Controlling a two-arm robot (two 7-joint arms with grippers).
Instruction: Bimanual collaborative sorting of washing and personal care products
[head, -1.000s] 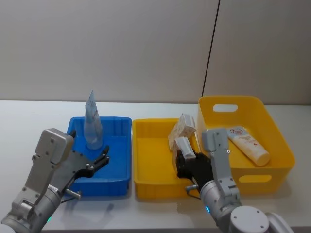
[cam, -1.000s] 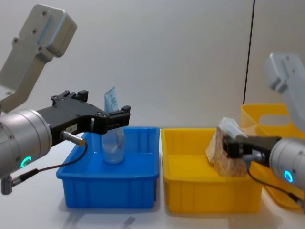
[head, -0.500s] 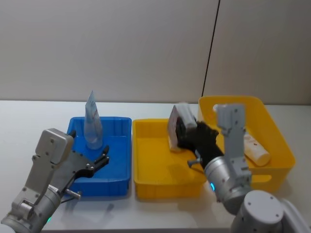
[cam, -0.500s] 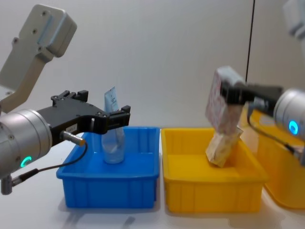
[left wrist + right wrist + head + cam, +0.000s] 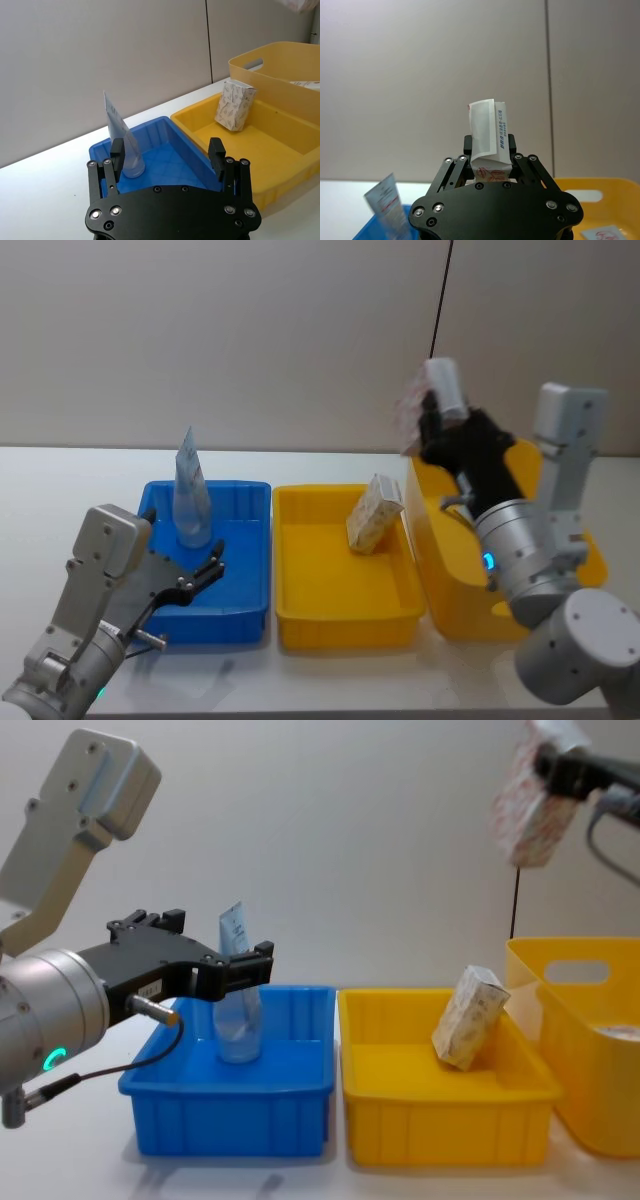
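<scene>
My right gripper (image 5: 445,425) is raised high over the left rim of the tall yellow bin (image 5: 450,590), shut on a small white carton with red print (image 5: 413,412). That carton (image 5: 490,135) sticks up between the fingers, and from the chest it hangs at the top right (image 5: 528,805). A second carton (image 5: 372,513) leans inside the shallow yellow tray (image 5: 340,625). A pale blue tube (image 5: 190,495) stands upright in the blue bin (image 5: 245,615). My left gripper (image 5: 195,575) hovers open at the blue bin's near side, short of the tube (image 5: 122,150).
The three containers stand side by side on the white table: blue bin, yellow tray (image 5: 440,1120), tall yellow bin (image 5: 580,1020). A white tube with a red logo (image 5: 600,234) lies in the tall bin. A grey wall stands behind.
My right gripper has lifted the carton out of the yellow tray, up and to the right, to above the tall yellow bin. The left arm has not moved.
</scene>
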